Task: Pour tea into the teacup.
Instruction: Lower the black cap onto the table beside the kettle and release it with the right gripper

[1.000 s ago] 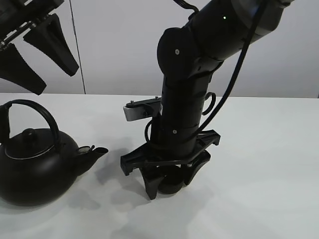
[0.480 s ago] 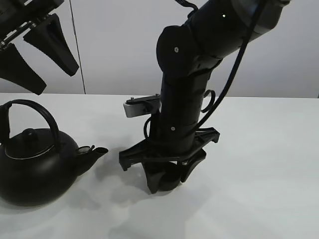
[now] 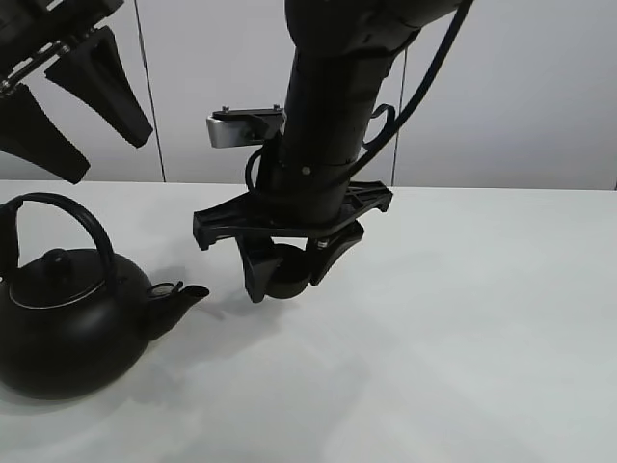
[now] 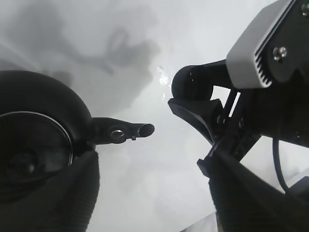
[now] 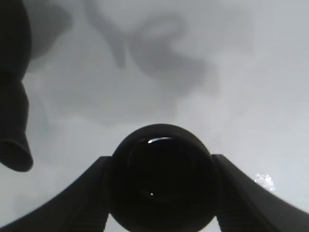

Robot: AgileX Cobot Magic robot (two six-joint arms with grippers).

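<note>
teacup [image 3: 287, 280] [image 5: 161, 176] [image 4: 192, 85]: small, round, matte black, handleless and bowl-shaped; the right wrist view looked straight into its dark hollow, where a thin bright glint ran along the inner wall; whether it held any liquid could not be told.
teacup's place: just left of centre in the high view, held clear of the table [image 3: 482, 338], with a soft shadow on the white top below it.
right gripper [image 3: 287, 282] [image 5: 161, 203]: pointed downward and clamped on the teacup, one black finger pressed against each side of its wall.
kettle [image 3: 67, 328] [image 4: 34, 135]: large, black and round-bellied with an arched handle and a knobbed lid, standing on the table at about 8 o'clock from the teacup, apart from it.
spout [image 3: 183, 294] [image 4: 130, 130] [image 5: 14, 145]: short and black, aimed toward 3 o'clock in the high view, its open mouth near the teacup but lower and not touching it.
left gripper [image 3: 108, 159] [image 4: 154, 212]: jaws spread wide apart and holding nothing, hanging at 10 o'clock in the high view, above the kettle.
table: plain white and glossy, carrying grey shadows of the arms.
</note>
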